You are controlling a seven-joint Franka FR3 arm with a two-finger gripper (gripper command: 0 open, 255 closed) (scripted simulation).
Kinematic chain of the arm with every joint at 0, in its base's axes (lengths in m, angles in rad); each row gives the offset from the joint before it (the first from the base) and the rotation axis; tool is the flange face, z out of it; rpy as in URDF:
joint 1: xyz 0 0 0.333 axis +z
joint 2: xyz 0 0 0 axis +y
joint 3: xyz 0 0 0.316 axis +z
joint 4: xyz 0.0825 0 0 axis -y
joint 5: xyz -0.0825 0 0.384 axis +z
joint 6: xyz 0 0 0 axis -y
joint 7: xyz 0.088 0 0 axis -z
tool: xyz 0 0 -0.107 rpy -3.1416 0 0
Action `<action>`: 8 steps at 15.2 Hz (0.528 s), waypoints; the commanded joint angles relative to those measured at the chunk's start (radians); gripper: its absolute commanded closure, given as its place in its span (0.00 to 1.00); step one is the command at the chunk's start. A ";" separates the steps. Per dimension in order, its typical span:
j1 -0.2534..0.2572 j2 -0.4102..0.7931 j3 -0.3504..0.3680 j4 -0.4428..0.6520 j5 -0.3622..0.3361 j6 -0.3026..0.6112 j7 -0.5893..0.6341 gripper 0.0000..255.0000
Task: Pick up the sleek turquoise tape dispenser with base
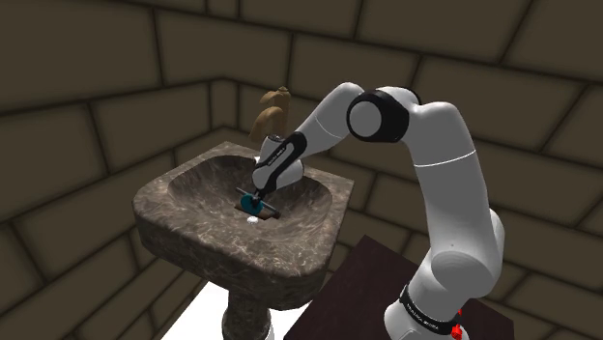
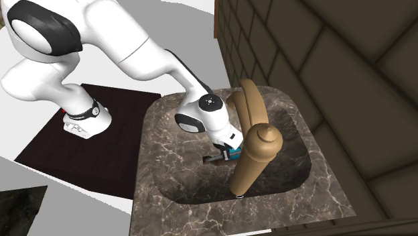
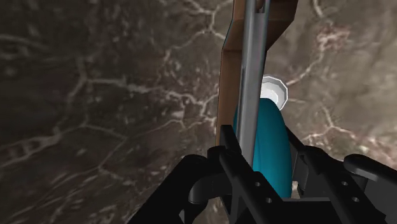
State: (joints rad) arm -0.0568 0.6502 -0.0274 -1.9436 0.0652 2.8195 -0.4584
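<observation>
A black pincer (image 3: 266, 156) is closed around a turquoise tape dispenser (image 3: 268, 127), gripping it on both sides. The dispenser is low inside a dark marbled sink (image 1: 193, 241), just beside the sink's white drain (image 3: 275, 91).

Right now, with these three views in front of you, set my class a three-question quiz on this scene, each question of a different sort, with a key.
1. True or false: the turquoise tape dispenser lies on the floor beside the sink.
2. Multiple choice: what colour is the faucet that reaches over the basin? A brown; B white; C turquoise.
3. Short answer: in the wrist view, what do the black fingers clasp between them?

Key: 1 false, it is inside the basin; 2 A; 3 the tape dispenser.
</observation>
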 commanded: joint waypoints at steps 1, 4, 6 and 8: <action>0.001 -0.023 -0.001 -0.009 -0.001 -0.014 0.000 1.00; 0.003 -0.057 -0.004 -0.017 -0.003 -0.040 0.002 1.00; 0.004 -0.079 -0.006 -0.021 -0.004 -0.058 0.003 1.00; 0.005 -0.101 -0.008 -0.024 -0.006 -0.077 0.005 1.00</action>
State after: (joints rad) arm -0.0516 0.5825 -0.0369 -1.9800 0.0591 2.7536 -0.4507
